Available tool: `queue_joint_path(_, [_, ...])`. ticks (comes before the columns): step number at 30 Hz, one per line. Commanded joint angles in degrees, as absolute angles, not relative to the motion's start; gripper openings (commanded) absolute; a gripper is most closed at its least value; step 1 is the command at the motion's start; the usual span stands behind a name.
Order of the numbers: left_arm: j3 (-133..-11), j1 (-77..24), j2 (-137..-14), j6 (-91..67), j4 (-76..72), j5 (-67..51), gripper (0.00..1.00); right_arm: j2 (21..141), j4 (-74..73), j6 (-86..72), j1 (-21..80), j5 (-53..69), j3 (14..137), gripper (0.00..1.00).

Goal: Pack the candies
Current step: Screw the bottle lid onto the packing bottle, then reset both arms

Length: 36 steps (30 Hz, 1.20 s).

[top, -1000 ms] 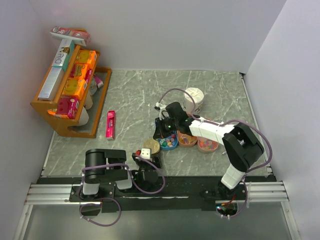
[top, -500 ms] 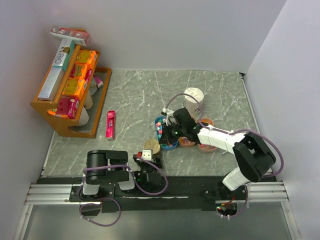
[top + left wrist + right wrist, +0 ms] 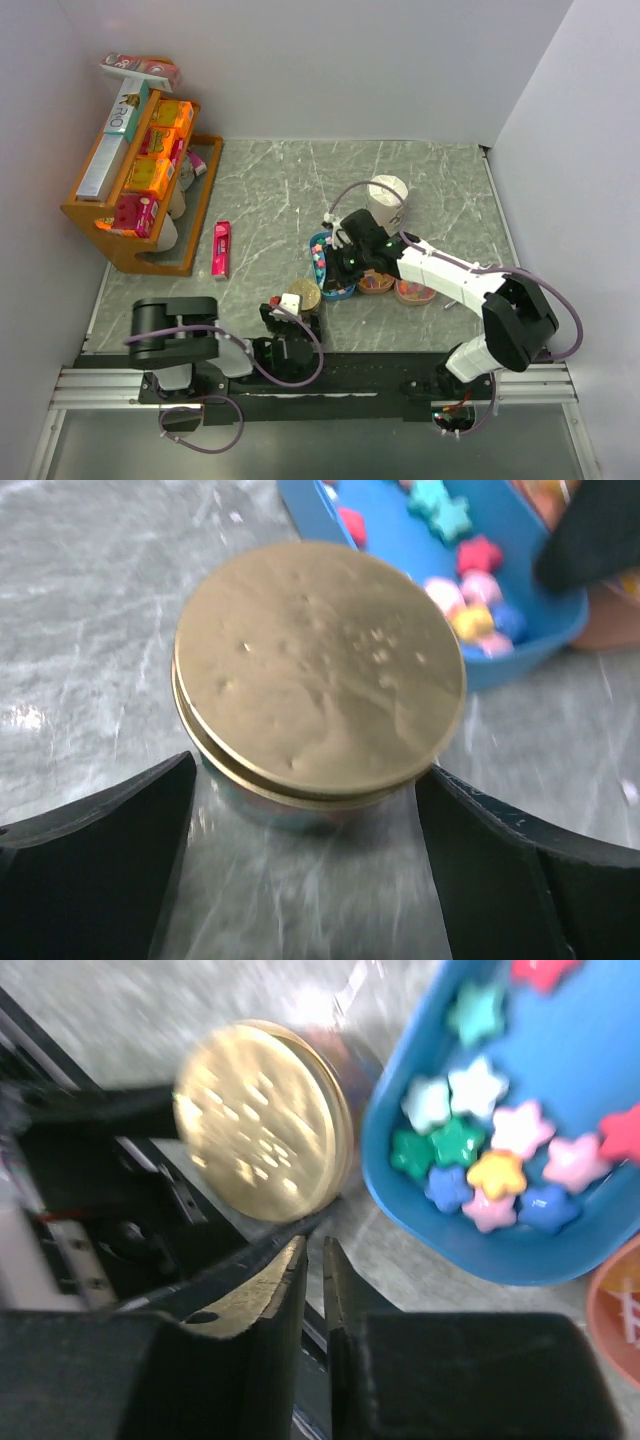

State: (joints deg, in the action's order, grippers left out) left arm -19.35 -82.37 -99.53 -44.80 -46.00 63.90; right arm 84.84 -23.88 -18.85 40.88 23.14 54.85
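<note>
The candies (image 3: 480,1160) are small coloured stars lying in a blue dish (image 3: 420,1230); they also show in the left wrist view as candies (image 3: 470,560) and from above as candies (image 3: 321,262). A jar with a gold lid (image 3: 320,670) stands just ahead of my left gripper (image 3: 305,772), whose fingers (image 3: 100,880) spread wide on either side without touching it. My right gripper (image 3: 314,1250) hovers by the dish's near rim, its jaws a thin slit apart with nothing between them. From above, the left gripper (image 3: 285,312) sits in front of the jar (image 3: 304,292) and the right gripper (image 3: 340,266) over the dish.
Two orange-brown dishes (image 3: 412,292) lie right of the blue one. A white cup (image 3: 388,195) stands behind them. A flat pink packet (image 3: 221,248) lies to the left, beside a wooden rack (image 3: 135,250) holding orange boxes (image 3: 150,175).
My left gripper has widened around the jar and its arm has swung left. The right gripper has slid toward the dish's near rim and its jaws have parted slightly.
</note>
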Motion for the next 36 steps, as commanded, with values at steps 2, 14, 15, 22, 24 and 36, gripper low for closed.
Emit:
queue_joint_path(2, [-16.7,-83.5,-92.2,-52.0,-23.5,45.9,0.96,80.9,-29.1,-20.4,41.0,20.0,61.0,0.25])
queue_joint_path(14, [-27.0,-85.1,-76.8,-56.6,4.7,45.0,0.97,78.1,-36.5,-27.9,41.0,15.0,69.5,0.4])
queue_joint_path(15, [-27.6,-85.3,-76.0,-57.6,6.3,45.8,0.96,77.8,-36.9,-28.6,41.0,14.3,69.9,0.4])
queue_joint_path(22, [-27.9,-87.7,-63.3,-64.0,13.9,47.0,0.96,75.3,-41.1,-32.5,41.0,9.0,72.4,0.43])
queue_joint_path(24, [-28.8,-89.4,-60.0,-63.8,17.4,49.4,0.96,74.9,-42.7,-33.7,41.0,6.9,73.8,0.43])
queue_joint_path(36, [-36.8,-89.9,-46.7,-54.6,28.3,57.8,0.96,68.5,-40.8,-39.6,41.0,1.0,68.4,0.44])
